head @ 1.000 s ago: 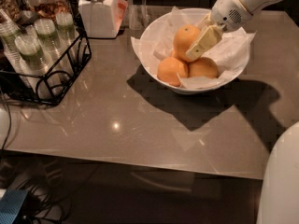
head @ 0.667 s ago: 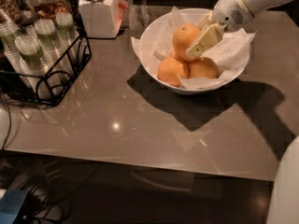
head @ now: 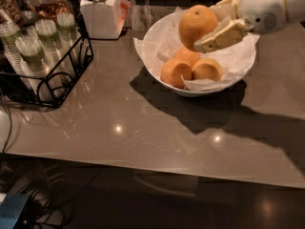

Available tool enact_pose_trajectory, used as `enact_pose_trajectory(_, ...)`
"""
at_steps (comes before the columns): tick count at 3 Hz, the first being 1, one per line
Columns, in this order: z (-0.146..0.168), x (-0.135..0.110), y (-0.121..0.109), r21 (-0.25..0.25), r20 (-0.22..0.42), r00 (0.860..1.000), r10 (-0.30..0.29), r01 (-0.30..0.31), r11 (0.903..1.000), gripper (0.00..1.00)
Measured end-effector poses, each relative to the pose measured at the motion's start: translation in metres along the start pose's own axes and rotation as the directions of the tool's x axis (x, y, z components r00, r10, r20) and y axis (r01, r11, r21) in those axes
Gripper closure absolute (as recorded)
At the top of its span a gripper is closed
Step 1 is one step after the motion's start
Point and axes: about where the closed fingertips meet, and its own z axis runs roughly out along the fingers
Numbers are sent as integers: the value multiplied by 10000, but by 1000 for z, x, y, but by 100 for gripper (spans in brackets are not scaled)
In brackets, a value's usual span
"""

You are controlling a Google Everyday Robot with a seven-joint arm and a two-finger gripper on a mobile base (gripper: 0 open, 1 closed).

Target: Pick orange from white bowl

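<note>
Clamping the orange between its two fingers, the end effector hangs over the 1 o'clock part of the white bowl, with the fruit above three smaller oranges that lie on crumpled paper. The bowl sits on the grey worktop; a lidded jar stands at its 10 o'clock and a wire rack at its 9.

Glossy grey-brown table w/ 2 light glints on top. Black wire rack at table's left, white lidded jar at its back edge. Dark floor & cables below front-left corner. Gripper above table's back-right.
</note>
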Motion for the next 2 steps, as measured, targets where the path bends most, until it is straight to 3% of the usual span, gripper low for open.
enact_pose_trajectory(1, -21, 5, 27, 754, 1112, 9938, 55, -140, 9971, 100)
enact_pose_trajectory(2, -49, 18, 46, 1427, 1341, 9909, 68, -261, 9894, 100)
